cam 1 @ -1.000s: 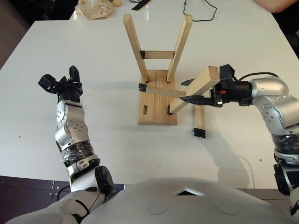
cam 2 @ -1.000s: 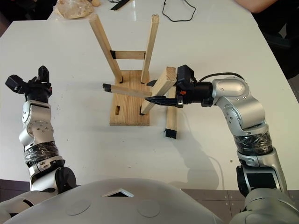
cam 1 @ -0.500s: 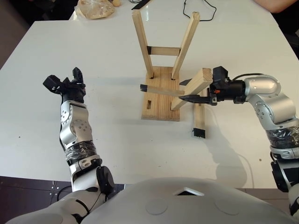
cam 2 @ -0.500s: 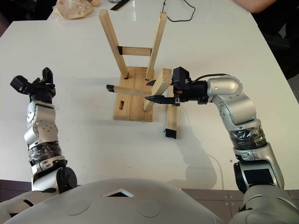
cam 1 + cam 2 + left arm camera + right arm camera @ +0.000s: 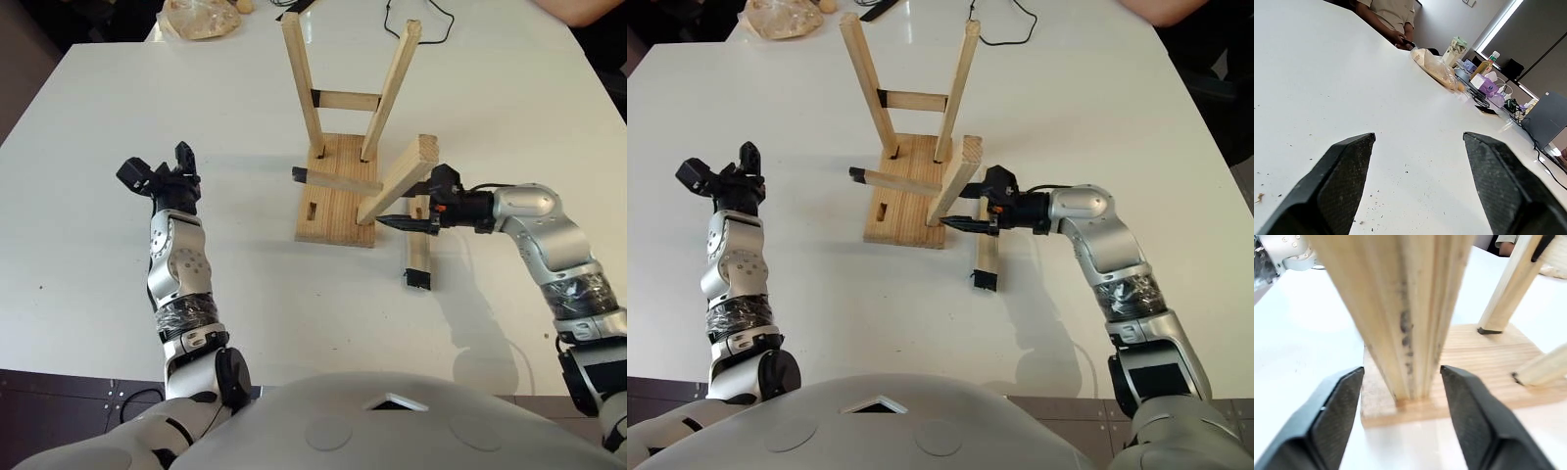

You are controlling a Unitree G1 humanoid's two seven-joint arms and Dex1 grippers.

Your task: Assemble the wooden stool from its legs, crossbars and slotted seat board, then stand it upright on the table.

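Assembly status: partly complete. The seat board (image 5: 331,223) lies flat on the bench (image 5: 88,294), slots facing up. Two far legs (image 5: 303,83) stand upright in the slots on the board's far edge, joined by a crossbar (image 5: 345,99).

The third leg (image 5: 400,176) rests with its foot at the near right corner of the board and leans away to the robot's right. A second crossbar (image 5: 338,180) projects from it across the board toward the left, and its free end hangs unsupported. Whether the foot has entered its slot cannot be determined; the lean suggests it is not fully home. The fourth leg (image 5: 419,257) lies loose on the bench just beside the board's right edge. An empty slot (image 5: 312,209) shows on the near left part of the board.

Right pincer (image 5: 394,221): spread wide, straddling the lower part of the third leg. In the right wrist view one pad sits on each side of the wood and neither appears to press on it, so the leg is judged bracketed, not clamped.

Left pincer (image 5: 159,166): spread wide, holding nothing, hovering over bare bench well apart from the board on its left.

Remaining work, as judged:
1. Bring the third leg upright and seat it.
2. Fit the fourth leg into the empty slot and onto the free crossbar end.
3. Turn the stool over to stand on its legs.
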